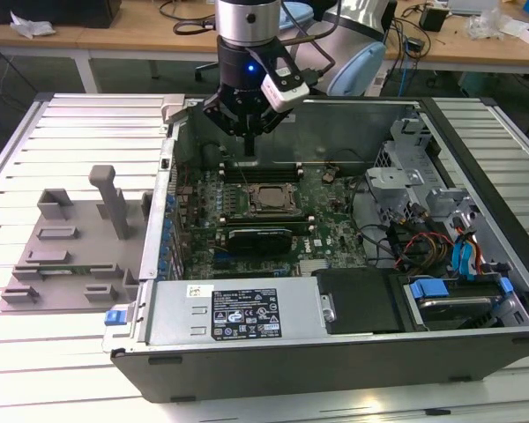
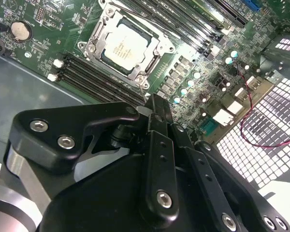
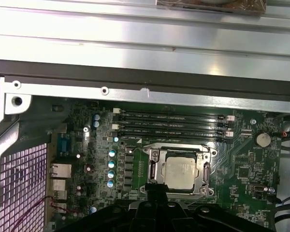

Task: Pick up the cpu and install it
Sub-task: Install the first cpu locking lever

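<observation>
The cpu [image 1: 266, 197], a silvery square chip, lies flat inside the metal socket frame [image 1: 266, 211] on the green motherboard of the open computer case. It appears in both wrist views, the cpu [image 2: 127, 46] framed by the socket's bright bracket, the cpu [image 3: 183, 171] just beyond my fingertips. My gripper [image 1: 249, 148] hangs above the socket's left edge, clear of the chip. Its black fingers [image 2: 157, 108] are pressed together with nothing between them, and the gripper [image 3: 154, 191] points down at the socket's edge.
A grey plastic tray [image 1: 70, 247] with upright posts lies on the slatted table at the exterior view's left. The case wall [image 1: 159, 220] rises beside the motherboard. Drive bays and cables [image 1: 423, 238] crowd the exterior view's right. Memory slots [image 3: 169, 123] run beside the socket.
</observation>
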Controlling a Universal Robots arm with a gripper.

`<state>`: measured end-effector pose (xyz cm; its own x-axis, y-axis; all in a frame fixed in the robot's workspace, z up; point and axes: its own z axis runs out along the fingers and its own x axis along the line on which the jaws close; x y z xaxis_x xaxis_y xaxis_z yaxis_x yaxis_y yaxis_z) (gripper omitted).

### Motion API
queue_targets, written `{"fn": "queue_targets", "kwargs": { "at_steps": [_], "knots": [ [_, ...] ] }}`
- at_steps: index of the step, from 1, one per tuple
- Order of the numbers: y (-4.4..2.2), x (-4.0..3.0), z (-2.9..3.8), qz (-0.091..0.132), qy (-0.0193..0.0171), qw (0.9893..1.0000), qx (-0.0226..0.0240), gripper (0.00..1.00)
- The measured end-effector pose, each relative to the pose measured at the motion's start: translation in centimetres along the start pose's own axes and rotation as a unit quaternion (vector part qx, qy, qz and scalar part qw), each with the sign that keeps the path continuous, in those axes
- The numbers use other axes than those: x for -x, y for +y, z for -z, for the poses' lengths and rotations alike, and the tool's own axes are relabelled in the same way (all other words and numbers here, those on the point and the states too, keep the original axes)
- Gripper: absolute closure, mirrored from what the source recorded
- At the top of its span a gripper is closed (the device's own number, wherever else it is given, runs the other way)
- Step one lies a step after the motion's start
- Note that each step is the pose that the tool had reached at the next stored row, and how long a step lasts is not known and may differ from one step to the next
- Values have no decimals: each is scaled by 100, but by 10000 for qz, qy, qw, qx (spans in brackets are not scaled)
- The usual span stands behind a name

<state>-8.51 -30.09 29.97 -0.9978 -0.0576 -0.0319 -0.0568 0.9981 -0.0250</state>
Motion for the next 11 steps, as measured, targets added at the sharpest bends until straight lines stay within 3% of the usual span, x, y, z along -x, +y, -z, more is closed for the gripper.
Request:
{"fn": "queue_targets", "kwargs": {
  "at_steps": [11],
  "knots": [
    [14, -10, -7, 0, 0, 10000, 0, 89]
  ]
}}
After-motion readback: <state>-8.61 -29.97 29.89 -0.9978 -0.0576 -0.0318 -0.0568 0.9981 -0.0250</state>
